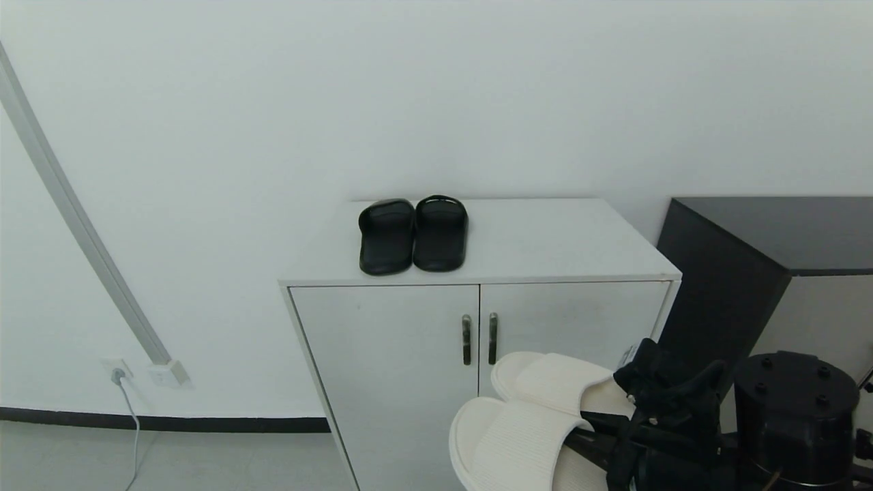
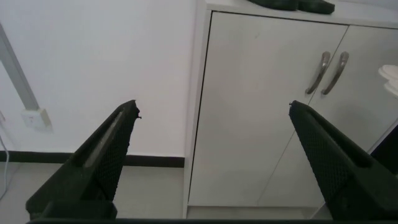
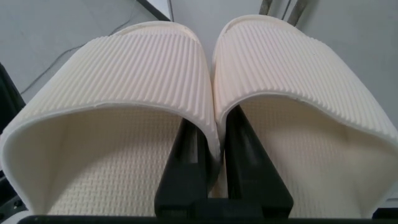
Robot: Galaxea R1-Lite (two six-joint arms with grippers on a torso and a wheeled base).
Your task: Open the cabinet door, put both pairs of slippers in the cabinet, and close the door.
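Note:
A white two-door cabinet [image 1: 382,354] stands against the wall, both doors shut, with two dark handles [image 1: 466,339] at the middle seam. A pair of black slippers [image 1: 413,234] lies on its top, towards the left. My right gripper [image 3: 214,158] is shut on a pair of white slippers [image 1: 525,416], pinching their inner straps together; it holds them low in front of the right door. My left gripper [image 2: 214,134] is open, facing the left door [image 2: 249,112] and its handles [image 2: 331,73], apart from them.
A black cabinet [image 1: 743,273] stands right of the white one. A grey conduit [image 1: 75,211] runs down the wall to a socket [image 1: 116,372] with a plugged cable on the left. Bare floor lies left of the cabinet.

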